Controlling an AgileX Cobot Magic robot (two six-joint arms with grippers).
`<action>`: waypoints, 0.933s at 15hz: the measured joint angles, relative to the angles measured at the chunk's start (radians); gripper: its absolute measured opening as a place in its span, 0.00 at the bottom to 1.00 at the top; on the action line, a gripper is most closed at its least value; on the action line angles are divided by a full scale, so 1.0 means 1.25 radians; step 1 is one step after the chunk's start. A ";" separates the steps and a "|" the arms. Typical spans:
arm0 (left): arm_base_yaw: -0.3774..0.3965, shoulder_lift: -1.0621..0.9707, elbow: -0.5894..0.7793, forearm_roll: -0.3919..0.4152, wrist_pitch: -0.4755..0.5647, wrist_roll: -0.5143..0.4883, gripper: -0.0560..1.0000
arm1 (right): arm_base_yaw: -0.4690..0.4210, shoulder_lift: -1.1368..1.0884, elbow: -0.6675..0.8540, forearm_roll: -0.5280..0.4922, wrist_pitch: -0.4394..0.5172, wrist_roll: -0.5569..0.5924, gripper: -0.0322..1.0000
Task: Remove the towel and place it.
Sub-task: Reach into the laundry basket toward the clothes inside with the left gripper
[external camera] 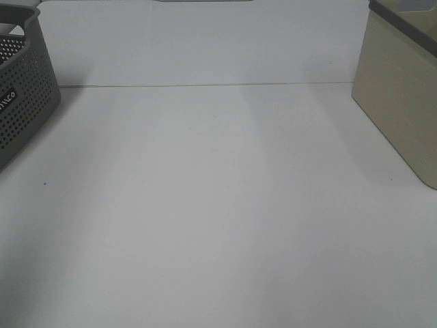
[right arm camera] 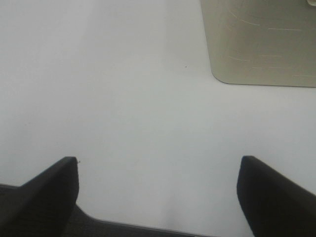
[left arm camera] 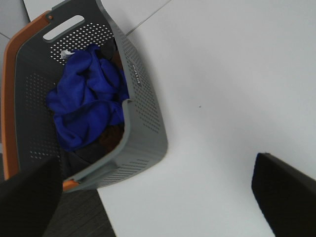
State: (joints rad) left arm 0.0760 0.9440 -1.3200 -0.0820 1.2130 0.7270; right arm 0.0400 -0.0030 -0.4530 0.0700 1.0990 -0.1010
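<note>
The deep blue towel (left arm camera: 86, 101) lies crumpled inside the grey perforated basket (left arm camera: 143, 123) with an orange rim, a small white tag at its far end. In the exterior high view only part of that basket (external camera: 24, 96) shows at the left edge; the towel is hidden there. My left gripper (left arm camera: 158, 197) is open and empty, well above the table beside the basket. My right gripper (right arm camera: 158, 190) is open and empty above the bare white table, short of the beige bin (right arm camera: 259, 42). Neither gripper shows in the exterior high view.
A beige bin (external camera: 403, 89) stands at the right edge of the white table (external camera: 218, 205). Dark items (left arm camera: 111, 138) lie under the towel in the grey basket. The table's near-left edge borders a dark floor (left arm camera: 81, 217).
</note>
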 joint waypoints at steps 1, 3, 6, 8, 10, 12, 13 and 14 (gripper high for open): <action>0.000 0.036 -0.019 0.008 0.001 0.025 0.99 | 0.000 0.000 0.000 0.000 0.000 0.000 0.85; 0.000 0.248 -0.158 0.102 0.001 0.154 0.99 | 0.000 0.000 0.000 0.000 0.000 0.000 0.85; 0.032 0.451 -0.309 0.186 0.002 0.183 0.99 | 0.000 0.000 0.000 0.000 0.000 0.000 0.85; 0.081 0.567 -0.398 0.181 0.000 0.227 0.98 | 0.000 0.000 0.000 0.000 0.000 0.000 0.85; 0.123 0.646 -0.440 0.166 0.000 0.294 0.97 | 0.000 0.000 0.000 0.000 0.000 0.000 0.85; 0.182 0.732 -0.482 0.140 -0.002 0.346 0.97 | 0.000 0.000 0.000 0.000 0.000 0.000 0.85; 0.204 0.768 -0.497 0.125 -0.004 0.364 0.97 | 0.000 0.000 0.000 0.000 0.000 0.000 0.85; 0.219 0.805 -0.501 0.118 -0.005 0.386 0.97 | 0.000 0.000 0.000 0.000 0.000 0.000 0.85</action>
State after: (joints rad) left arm 0.3500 1.9500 -1.9460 0.0660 1.2070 1.2090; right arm 0.0400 -0.0030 -0.4530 0.0700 1.0990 -0.1010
